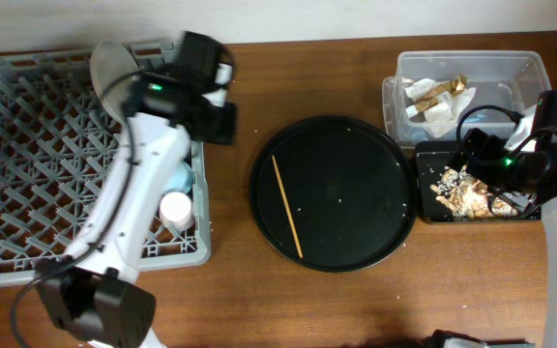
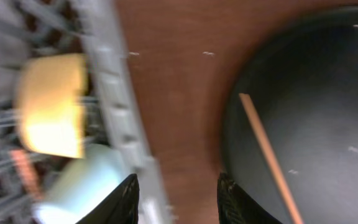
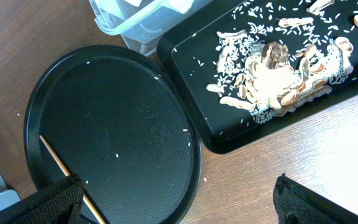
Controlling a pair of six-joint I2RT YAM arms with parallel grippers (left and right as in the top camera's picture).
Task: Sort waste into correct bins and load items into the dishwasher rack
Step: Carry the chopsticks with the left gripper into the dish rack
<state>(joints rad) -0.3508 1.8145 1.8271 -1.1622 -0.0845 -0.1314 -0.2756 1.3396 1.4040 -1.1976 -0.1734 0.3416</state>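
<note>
The grey dishwasher rack stands at the left. It holds the pale plate, the yellow bowl, the light blue cup and a pinkish cup. My left gripper is open and empty above the rack's right rim, and it also shows in the left wrist view. One chopstick lies on the round black tray; the other is in the rack. My right gripper is open and empty, above the table beside the shallow black tray, which holds food scraps.
The clear tub at the back right holds the wrapper and the white napkin. Rice grains are scattered on both black trays. Bare wood lies between the rack and the round tray.
</note>
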